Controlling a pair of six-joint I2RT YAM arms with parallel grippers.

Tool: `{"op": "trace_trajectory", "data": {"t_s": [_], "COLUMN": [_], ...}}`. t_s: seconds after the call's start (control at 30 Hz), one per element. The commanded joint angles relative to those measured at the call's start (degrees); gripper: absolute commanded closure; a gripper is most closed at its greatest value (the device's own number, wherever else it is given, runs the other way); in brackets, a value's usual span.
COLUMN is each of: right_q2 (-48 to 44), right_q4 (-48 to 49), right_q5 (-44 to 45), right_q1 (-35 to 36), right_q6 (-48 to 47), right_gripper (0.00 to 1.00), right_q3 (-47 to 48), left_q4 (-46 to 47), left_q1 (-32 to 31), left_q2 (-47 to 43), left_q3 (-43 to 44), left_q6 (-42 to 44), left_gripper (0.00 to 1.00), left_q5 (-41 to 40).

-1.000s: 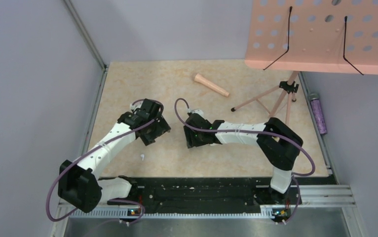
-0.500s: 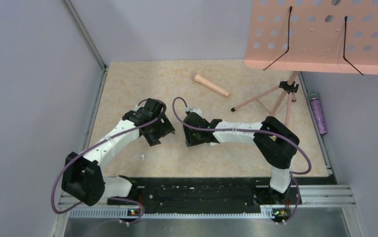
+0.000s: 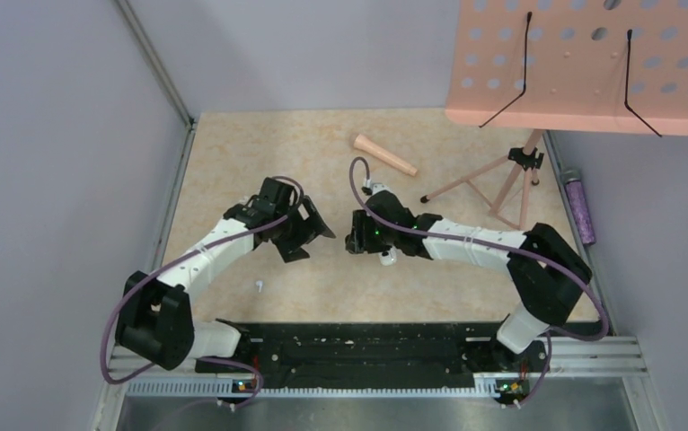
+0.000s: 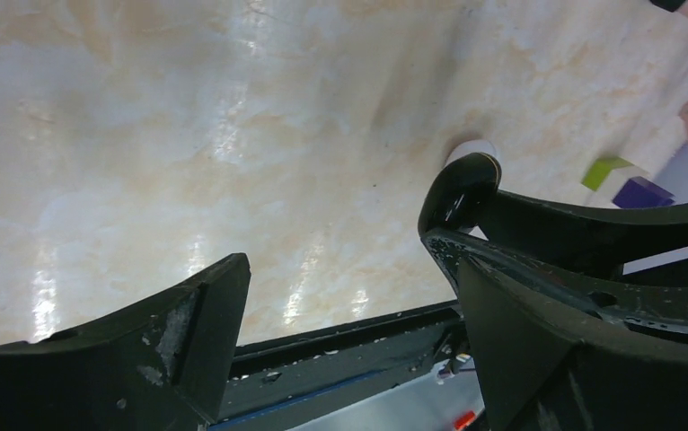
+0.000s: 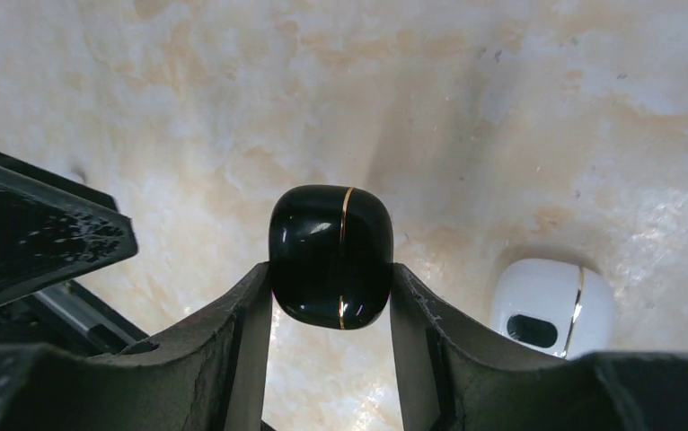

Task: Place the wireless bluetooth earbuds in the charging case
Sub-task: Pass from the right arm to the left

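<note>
White earbud [image 3: 258, 285]: lies alone on the tabletop [image 3: 233, 153], nearest the arm bases and well apart from both grippers. It is where it lay 1 second ago.
White case [image 5: 551, 305]: gold seam, resting on the table just beside the right gripper. It has come into the overhead view as that arm lifted and drew back.
Black case [image 5: 330, 242]: glossy, gold seam, lid closed.
Right gripper [image 5: 331, 269]: has narrowed and now clamps the black case, with both fingers on its sides.
Left gripper [image 4: 345, 233]: has spread wider, fingers far apart, holding nothing.
Meaning: 1 case is secured. I cannot tell which of the 2 is the charger, and the earbud still needs fetching.
Pink cone [image 3: 383, 154]: far side, unmoved.
</note>
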Motion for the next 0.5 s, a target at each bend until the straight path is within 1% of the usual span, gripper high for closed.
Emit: {"op": "trace_trajectory", "data": {"t_s": [0.0, 0.17, 0.3, 0.47], "right_q2": [-3.8, -6.43, -7.86, -8.62], "right_q4": [4.91, 7.27, 7.55, 7.29], "right_q5": [-5.37, -8.26, -8.9, -8.96], "right_q1": [-1.96, -2.11, -2.08, -2.15], "right_q6": [-0.07, -2.65, -6.18, -7.32], "right_gripper": [0.57, 0.57, 0.58, 0.58], "right_q3": [-0.83, -2.5, -2.92, -2.5], "left_q4": [10.44, 14.99, 14.86, 15.92], "left_q1": [2.53, 3.14, 3.17, 3.1], "left_q2": [1.12, 5.72, 9.14, 12.54], "left_q3": [-1.64, 0.11, 2.26, 2.5], "left_q6": [-0.51, -0.72, 1.84, 2.99], "left_gripper": [0.09, 0.14, 0.18, 0.22], "left_q5": [8.75, 16.66, 21.41, 27.79]}}
